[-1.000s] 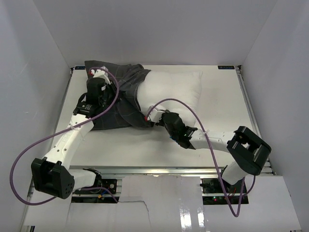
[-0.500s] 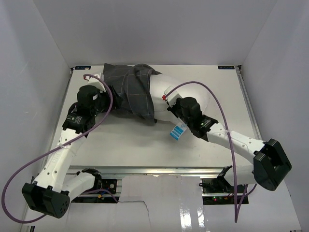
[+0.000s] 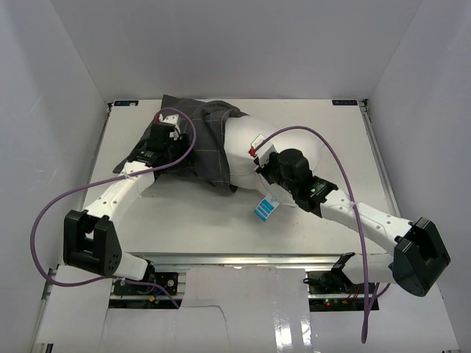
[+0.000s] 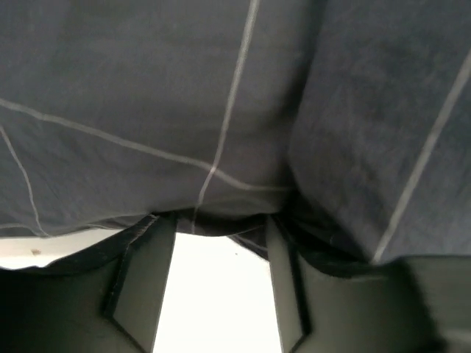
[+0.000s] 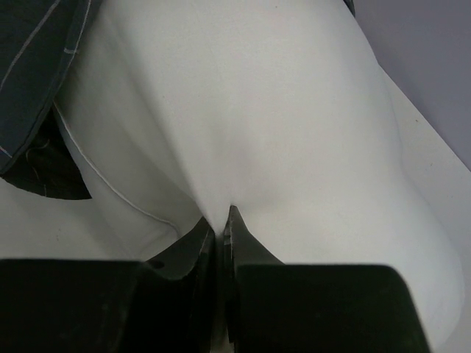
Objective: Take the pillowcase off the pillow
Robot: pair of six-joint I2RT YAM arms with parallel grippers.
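White table (image 3: 331, 132), pillow (image 3: 246, 143) half inside pillowcase (image 3: 202, 136), right hand (image 5: 223, 220) pinching it

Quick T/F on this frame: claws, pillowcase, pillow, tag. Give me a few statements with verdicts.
1. The right claw is shut on the white pillow. True.
2. The pillowcase is fully off the pillow. False: it covers the pillow's end on the left arm's side.
3. The left claw is clamped shut on the pillowcase. False: its jaws stand apart, with the pillowcase just beyond the tips.
4. A blue-and-white tag shows at the pillow's near edge. True.
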